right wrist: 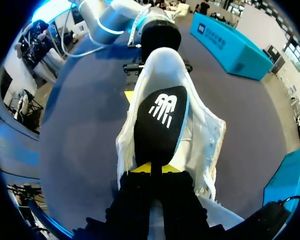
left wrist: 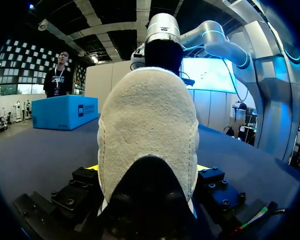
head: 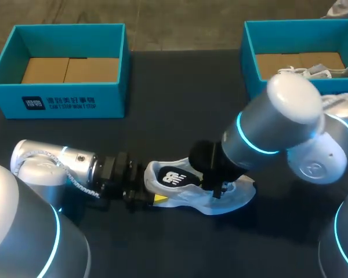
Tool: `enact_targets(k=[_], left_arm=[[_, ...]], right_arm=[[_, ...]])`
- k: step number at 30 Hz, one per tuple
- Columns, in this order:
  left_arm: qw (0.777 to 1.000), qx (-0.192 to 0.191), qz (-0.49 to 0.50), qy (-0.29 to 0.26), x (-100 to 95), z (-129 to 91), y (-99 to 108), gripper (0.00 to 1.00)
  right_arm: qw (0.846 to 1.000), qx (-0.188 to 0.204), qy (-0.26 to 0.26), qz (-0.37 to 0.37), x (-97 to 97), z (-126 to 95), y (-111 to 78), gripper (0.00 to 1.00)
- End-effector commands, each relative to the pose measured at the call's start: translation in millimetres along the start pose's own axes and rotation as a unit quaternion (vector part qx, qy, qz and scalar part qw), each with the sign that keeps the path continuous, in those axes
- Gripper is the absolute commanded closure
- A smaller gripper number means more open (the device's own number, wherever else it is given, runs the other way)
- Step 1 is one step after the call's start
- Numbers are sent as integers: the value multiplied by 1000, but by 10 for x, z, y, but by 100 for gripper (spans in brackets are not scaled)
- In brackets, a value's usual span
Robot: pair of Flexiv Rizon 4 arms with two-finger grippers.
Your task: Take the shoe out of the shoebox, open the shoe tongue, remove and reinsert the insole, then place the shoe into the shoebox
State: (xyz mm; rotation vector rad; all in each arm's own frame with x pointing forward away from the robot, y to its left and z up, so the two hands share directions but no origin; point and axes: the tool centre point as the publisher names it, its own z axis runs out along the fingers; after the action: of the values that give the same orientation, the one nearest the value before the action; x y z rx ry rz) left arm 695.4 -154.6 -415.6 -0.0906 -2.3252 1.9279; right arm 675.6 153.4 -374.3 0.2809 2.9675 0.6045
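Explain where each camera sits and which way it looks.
Head view: fixed above and behind the robot, looking down on the table; left arm and right arm show, left gripper and right gripper at the shoe.
Left wrist view: on the left wrist, looking along the left gripper at the shoe's heel; right arm beyond.
Right wrist view: on the right wrist, looking along the right gripper at the insole; left arm beyond.
Shared: the wrist views face each other across the shoe.

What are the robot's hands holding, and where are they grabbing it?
The left gripper clamps the shoe at its heel. The right gripper pinches the black insole by the end nearest its fingers.
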Motion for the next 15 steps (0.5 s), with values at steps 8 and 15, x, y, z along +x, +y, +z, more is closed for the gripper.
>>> enact_targets(k=[8, 15], left_arm=[[1000, -1, -1, -1, -24, -20, 33, 100], [1000, -1, -1, -1, -24, -20, 33, 100]], right_arm=[[992, -126, -8, -16, -10, -131, -39, 100], [991, -131, -5, -22, -68, -128, 5, 100]])
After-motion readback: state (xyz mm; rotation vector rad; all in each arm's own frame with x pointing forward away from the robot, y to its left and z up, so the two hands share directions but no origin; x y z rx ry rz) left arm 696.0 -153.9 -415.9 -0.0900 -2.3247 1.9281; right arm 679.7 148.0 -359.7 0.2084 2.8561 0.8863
